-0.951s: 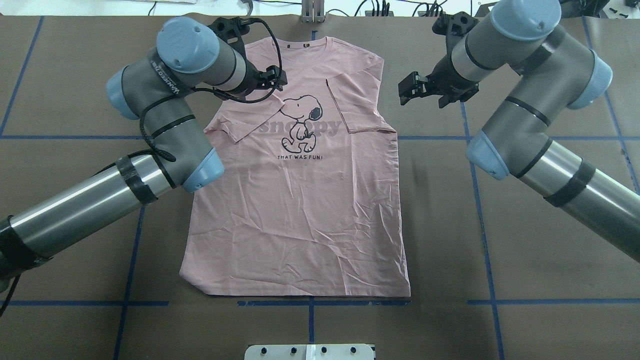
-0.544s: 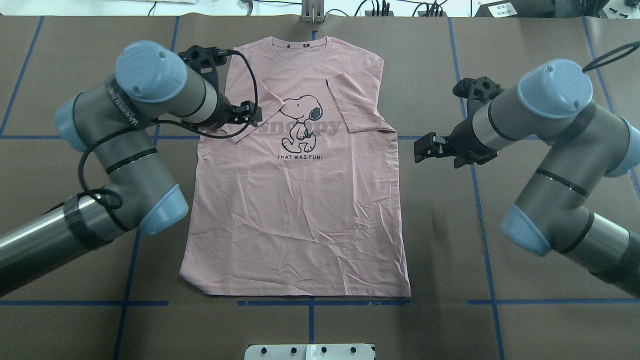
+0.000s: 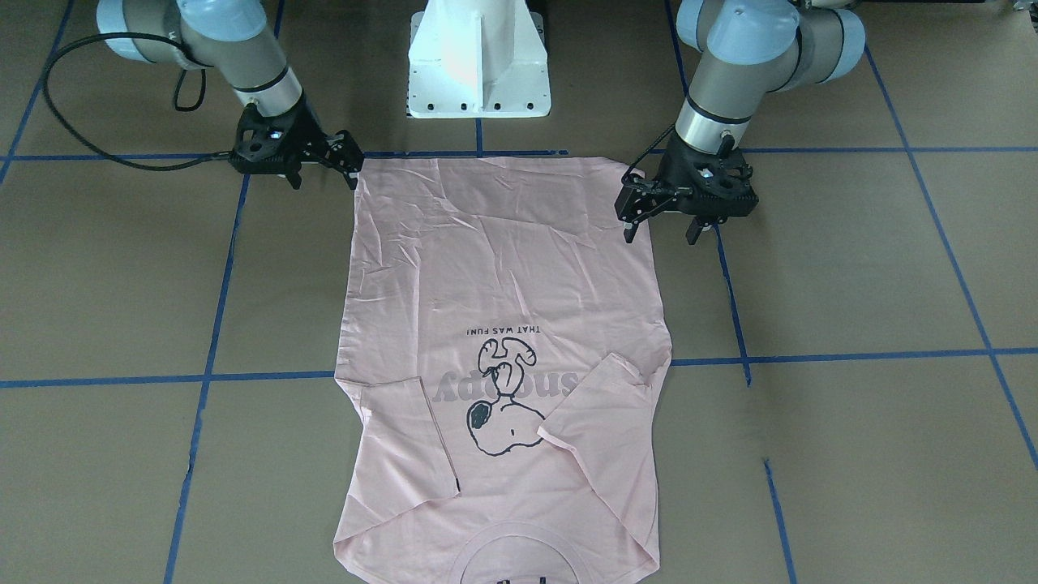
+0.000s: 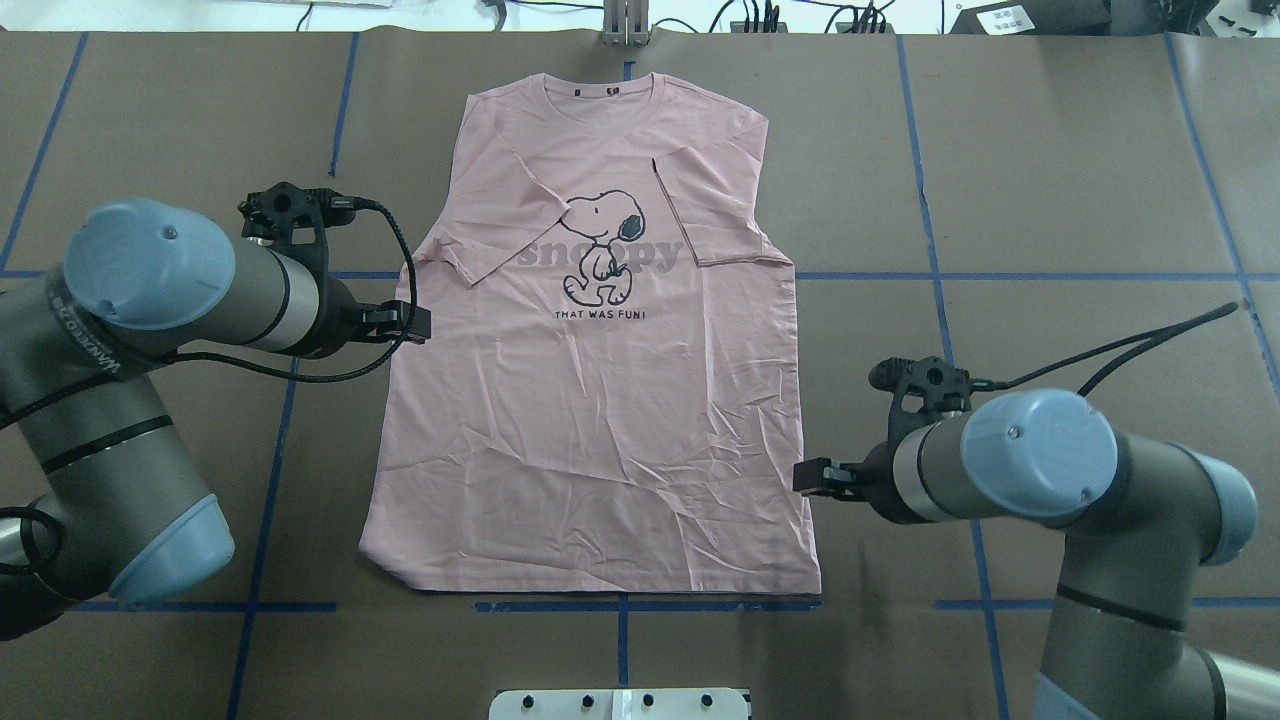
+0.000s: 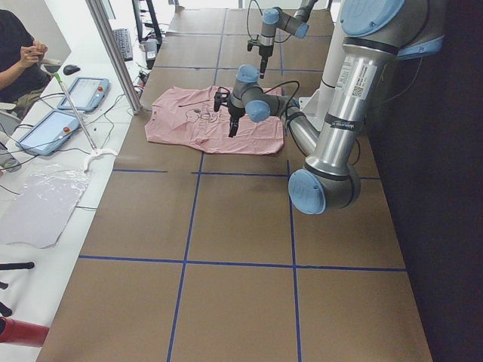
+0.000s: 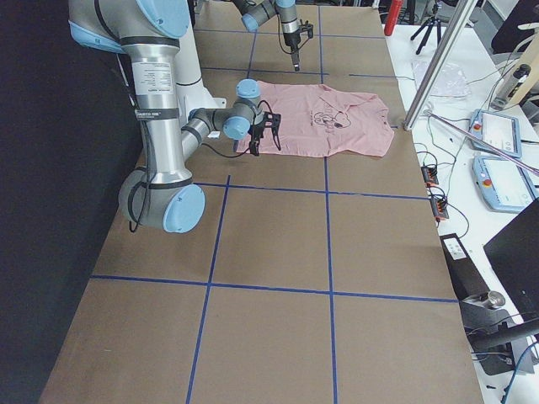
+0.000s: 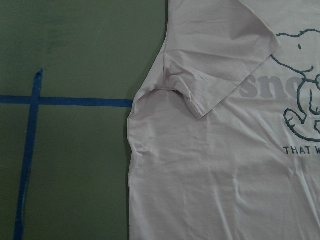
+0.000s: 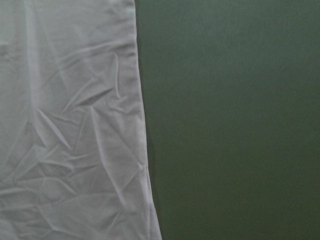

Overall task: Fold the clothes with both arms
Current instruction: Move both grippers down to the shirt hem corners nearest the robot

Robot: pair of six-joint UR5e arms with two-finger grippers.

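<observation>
The pale pink T-shirt (image 4: 600,440) lies flat on the brown table, print side up, with both short sleeves folded inward over the chest. My left gripper (image 4: 412,325) hovers open at the shirt's left side edge, just below the folded sleeve (image 7: 220,85), holding nothing. In the front-facing view it (image 3: 659,235) stands with its fingers spread. My right gripper (image 4: 805,477) is open beside the right side edge, near the hem corner (image 3: 361,166), and also empty (image 3: 324,180). The right wrist view shows only the wrinkled shirt edge (image 8: 70,125) and bare table.
The white pedestal base (image 3: 478,65) stands behind the hem. Blue tape lines (image 4: 870,276) grid the table. In the exterior left view a person (image 5: 19,53) sits at a side bench with tablets (image 5: 83,92) beyond a metal post (image 5: 113,53).
Both arms drew back toward the base along the shirt's sides: the left from over the folded left sleeve to the side edge, the right from beside the right sleeve down toward the hem. The shirt stayed put.
</observation>
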